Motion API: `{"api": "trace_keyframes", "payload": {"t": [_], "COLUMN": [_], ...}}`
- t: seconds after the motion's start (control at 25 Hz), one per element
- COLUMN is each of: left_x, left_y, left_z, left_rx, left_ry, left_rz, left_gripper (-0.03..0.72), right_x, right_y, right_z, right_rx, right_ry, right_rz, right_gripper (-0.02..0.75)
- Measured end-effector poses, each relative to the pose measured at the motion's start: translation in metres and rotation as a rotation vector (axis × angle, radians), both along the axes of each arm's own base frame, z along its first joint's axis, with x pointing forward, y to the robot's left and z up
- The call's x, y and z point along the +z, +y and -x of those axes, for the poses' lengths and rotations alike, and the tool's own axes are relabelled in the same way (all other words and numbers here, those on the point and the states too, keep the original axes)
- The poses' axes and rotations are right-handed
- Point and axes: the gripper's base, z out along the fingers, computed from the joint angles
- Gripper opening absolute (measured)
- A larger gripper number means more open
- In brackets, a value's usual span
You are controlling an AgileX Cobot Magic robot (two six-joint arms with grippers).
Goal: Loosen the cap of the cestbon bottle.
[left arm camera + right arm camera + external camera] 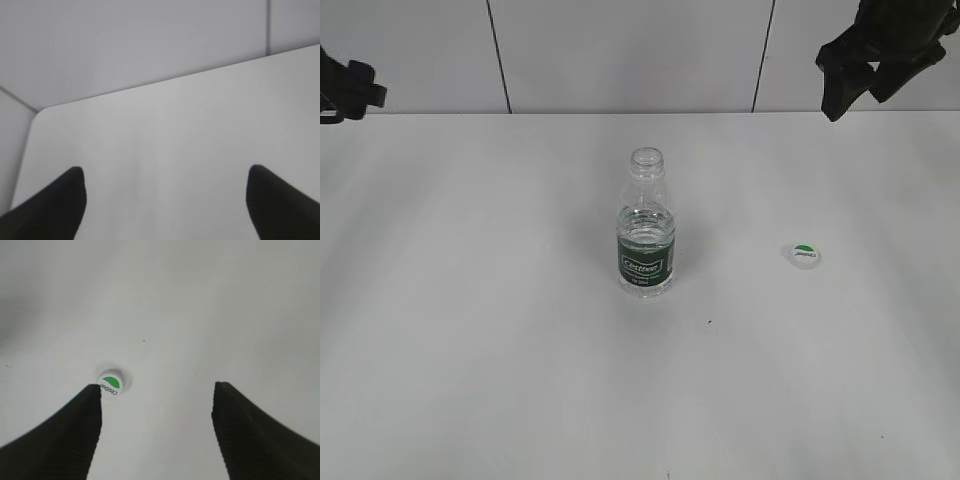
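White table [470, 350]: cap [110, 382] off bottle [646, 235], below spread, empty right gripper [157, 390].

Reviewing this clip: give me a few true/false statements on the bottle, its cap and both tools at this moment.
1. The cap sits on the cestbon bottle. False: it lies on the table, to the bottle's right in the exterior view.
2. The bottle stands upright with an open neck. True.
3. The right tool grips the cap. False: it is open and empty.
4. The left tool is open, holding nothing. True.
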Motion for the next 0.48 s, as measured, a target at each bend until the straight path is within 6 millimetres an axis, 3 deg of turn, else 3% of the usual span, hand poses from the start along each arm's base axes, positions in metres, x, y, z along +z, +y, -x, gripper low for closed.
{"api": "trace_keyframes", "payload": {"t": [0.16, 0.48], "left_x": [0.000, -0.020], "left_y": [0.015, 0.010], "left_z": [0.012, 0.036], "left_rx": [0.151, 0.135], "left_ry": [0.102, 0.462], "left_rz": [-0.075, -0.029], "left_gripper": [0.590, 0.590], "right_x": [0.000, 0.000], "right_y": [-0.003, -0.005], "right_z": [0.000, 0.000], "right_rx": [-0.011, -0.043], "right_ry": [-0.001, 0.000], "right_rz": [0.033, 0.046], "right_gripper": [0.527, 0.527]}}
